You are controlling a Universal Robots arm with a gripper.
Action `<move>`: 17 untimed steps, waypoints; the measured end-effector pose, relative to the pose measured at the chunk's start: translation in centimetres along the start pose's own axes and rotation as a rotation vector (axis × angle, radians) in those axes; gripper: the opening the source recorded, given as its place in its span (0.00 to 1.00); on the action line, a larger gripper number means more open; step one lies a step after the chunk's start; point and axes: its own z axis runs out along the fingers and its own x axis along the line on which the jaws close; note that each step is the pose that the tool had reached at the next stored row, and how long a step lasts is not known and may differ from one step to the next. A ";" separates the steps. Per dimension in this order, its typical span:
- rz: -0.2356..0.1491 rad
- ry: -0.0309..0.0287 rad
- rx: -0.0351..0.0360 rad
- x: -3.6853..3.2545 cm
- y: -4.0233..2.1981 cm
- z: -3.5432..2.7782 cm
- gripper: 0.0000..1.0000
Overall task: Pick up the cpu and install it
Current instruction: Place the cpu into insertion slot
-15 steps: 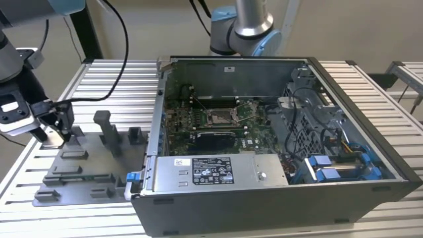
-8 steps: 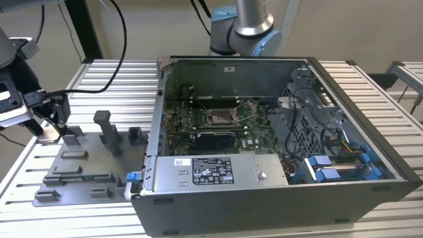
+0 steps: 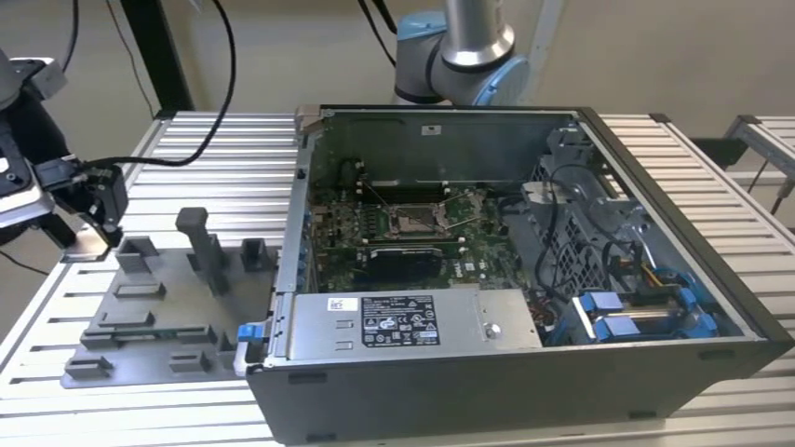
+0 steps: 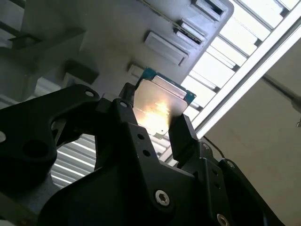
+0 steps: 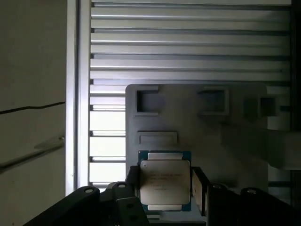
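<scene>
Slatted metal table (image 3: pixel 186 149) bearing open computer case (image 3: pixel 522 391), gripper (image 3: pixel 87 228) at the exterior view's left over grey fixture tray (image 3: pixel 186 307), probably carrying the cpu (image 3: pixel 85 244); second wrist view, cpu (image 4: pixel 157 106) clamped between narrowly parted fingers (image 4: pixel 183 136); first wrist view, cpu (image 5: pixel 164 186) held above the tray (image 5: pixel 211 141).

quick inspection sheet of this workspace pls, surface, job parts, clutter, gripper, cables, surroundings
Surface: slatted metal table, carrying everything below.
Job's things: cpu, metal top facing the first wrist camera, held off the table at the exterior view's left; socket on the motherboard inside the open computer case.
Clutter: grey fixture plate with raised blocks, beside the case and beneath the cpu.
Grippers: gripper, one finger on each side of the cpu, shut on it.
Cables: black cable hanging down towards the gripper; wires bundled inside the case.
Surroundings: arm base behind the case; second table at the exterior view's right.
</scene>
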 end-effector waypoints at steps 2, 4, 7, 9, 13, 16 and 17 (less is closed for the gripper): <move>0.000 -0.0005 -0.0001 -0.01 0.05 -0.52 0.00; 0.001 -0.0003 0.0000 -0.02 0.08 -0.98 0.00; 0.001 -0.0006 0.0000 -0.05 0.15 -1.89 0.00; 0.001 -0.0017 -0.0001 -0.07 0.23 -2.77 0.00; 0.000 -0.0046 -0.0007 -0.10 0.35 -3.74 0.00; 0.001 -0.0058 -0.0023 -0.12 0.42 -4.50 0.00; 0.001 -0.0056 -0.0023 -0.13 0.45 -4.84 0.00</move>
